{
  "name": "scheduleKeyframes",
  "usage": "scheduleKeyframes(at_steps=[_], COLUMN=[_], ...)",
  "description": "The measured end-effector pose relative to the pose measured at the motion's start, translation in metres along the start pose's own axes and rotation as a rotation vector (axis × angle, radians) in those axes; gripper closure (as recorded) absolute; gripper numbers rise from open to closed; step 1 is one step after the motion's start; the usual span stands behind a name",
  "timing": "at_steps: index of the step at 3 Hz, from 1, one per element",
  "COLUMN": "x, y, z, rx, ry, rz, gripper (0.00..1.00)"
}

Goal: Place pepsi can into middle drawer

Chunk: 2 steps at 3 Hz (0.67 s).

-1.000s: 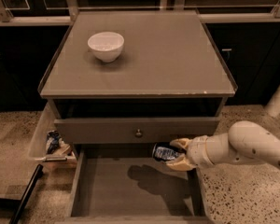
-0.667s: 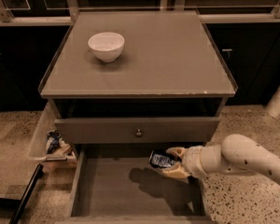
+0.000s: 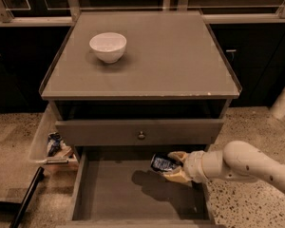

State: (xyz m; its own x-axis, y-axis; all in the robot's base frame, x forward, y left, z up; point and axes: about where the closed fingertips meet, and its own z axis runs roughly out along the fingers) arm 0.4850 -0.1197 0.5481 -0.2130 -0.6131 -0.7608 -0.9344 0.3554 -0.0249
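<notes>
The pepsi can (image 3: 162,163) is a small dark blue can with white markings, lying sideways in my gripper (image 3: 173,166). The gripper's tan fingers (image 3: 176,176) are shut on it. It hangs above the back right part of the open middle drawer (image 3: 114,194), a wide shallow grey drawer with a bare floor. The can casts a shadow on the drawer floor. My white arm (image 3: 249,165) reaches in from the right.
A white bowl (image 3: 108,46) stands on the cabinet top (image 3: 180,56). The upper drawer front with a round knob (image 3: 141,135) is just above the can. A clear side bin (image 3: 46,141) on the left holds a crumpled wrapper (image 3: 53,144). A dark bar (image 3: 26,198) lies on the floor at left.
The gripper with the can has moved left and down, deeper over the open drawer. The arm has followed it.
</notes>
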Motion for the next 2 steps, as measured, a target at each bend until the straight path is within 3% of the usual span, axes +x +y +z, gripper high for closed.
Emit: scheduleKeyframes(at_steps=[2], x=[0.042], y=[-0.004], z=[0.063], rx=[0.03], ry=[-0.04], rz=[0.042], gripper=[1.0])
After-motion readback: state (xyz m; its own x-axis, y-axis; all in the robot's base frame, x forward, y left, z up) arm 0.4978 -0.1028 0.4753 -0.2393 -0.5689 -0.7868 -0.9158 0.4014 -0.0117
